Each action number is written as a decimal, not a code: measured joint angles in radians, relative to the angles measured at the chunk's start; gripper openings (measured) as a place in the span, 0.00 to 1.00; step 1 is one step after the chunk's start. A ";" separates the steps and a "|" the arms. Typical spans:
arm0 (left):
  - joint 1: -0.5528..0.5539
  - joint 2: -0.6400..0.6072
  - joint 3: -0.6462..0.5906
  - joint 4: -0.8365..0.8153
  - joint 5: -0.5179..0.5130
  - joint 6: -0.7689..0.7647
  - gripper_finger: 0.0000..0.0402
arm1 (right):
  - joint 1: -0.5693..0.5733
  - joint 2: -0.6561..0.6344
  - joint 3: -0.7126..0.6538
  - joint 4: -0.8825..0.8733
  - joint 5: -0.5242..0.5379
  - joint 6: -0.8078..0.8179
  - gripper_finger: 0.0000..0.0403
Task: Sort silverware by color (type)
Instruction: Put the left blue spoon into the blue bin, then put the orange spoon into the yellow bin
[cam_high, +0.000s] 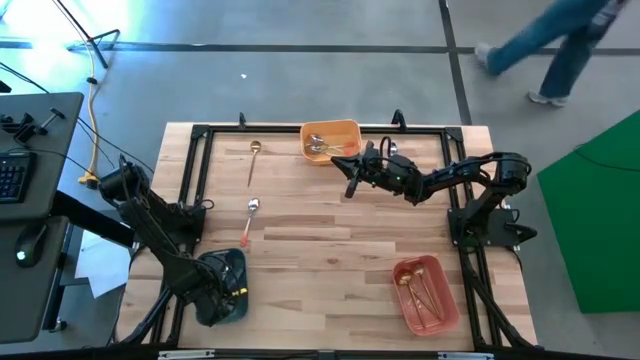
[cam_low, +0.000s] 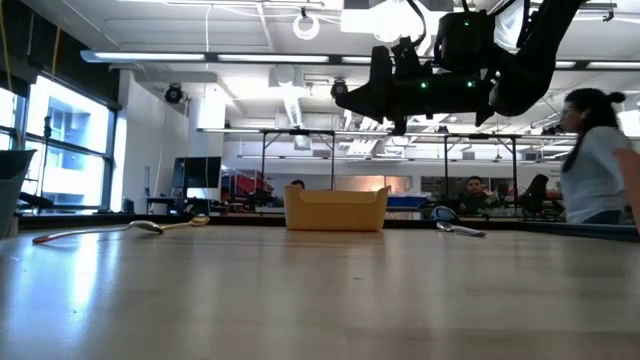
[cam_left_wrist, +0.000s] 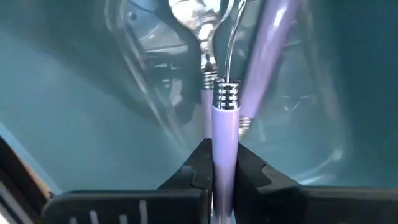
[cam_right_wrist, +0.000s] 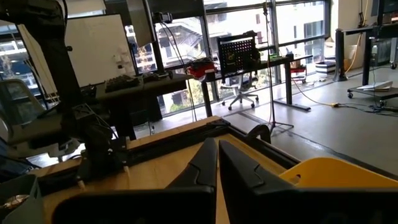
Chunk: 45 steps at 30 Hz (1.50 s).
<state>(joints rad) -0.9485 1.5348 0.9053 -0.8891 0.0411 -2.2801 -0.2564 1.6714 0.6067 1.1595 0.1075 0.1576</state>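
**Left Fingers Clamping a Lavender Spoon Inside the Teal Tray**

I am gripping the slim lavender-handled spoon with a silver bowl (cam_left_wrist: 222, 134) by its handle. Its long axis is running straight out from between my left gripper's (cam_left_wrist: 222, 177) fingers, bowl end pointing away from me into the rectangular teal plastic tray (cam_high: 232, 285). More lavender handles are lying beside it in that tray.

My left arm is reaching down into the teal tray at the table's near left corner. My right gripper (cam_high: 352, 183) is hanging above the table just beside the rectangular orange plastic tray (cam_high: 345, 129), fingers pressed together on nothing.

On the pale wooden table (cam_high: 330, 240), a slim all-gold spoon (cam_high: 253, 160) is lying near the far left, bowl toward the far edge. An orange-red-handled spoon with a silver bowl (cam_high: 248, 222) is lying nearer, bowl also toward the far edge. A rectangular pink plastic tray (cam_high: 425, 293) is holding spoons at the near right.

A person (cam_low: 597, 165) is standing beyond the table.
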 joint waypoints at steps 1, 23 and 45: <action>0.000 0.000 -0.007 0.000 0.009 -0.002 0.04 | 0.000 0.000 0.000 0.000 0.000 0.000 0.00; 0.001 0.001 0.149 -0.119 0.025 0.095 0.29 | 0.002 0.000 0.000 -0.019 -0.001 0.001 0.00; 0.526 -0.135 0.215 -0.247 -0.258 0.989 0.07 | 0.002 0.000 0.000 -0.043 -0.002 -0.001 0.00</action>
<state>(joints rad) -0.4228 1.3994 1.1202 -1.1363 -0.2169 -1.2908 -0.2546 1.6714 0.6067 1.1167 0.1055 0.1570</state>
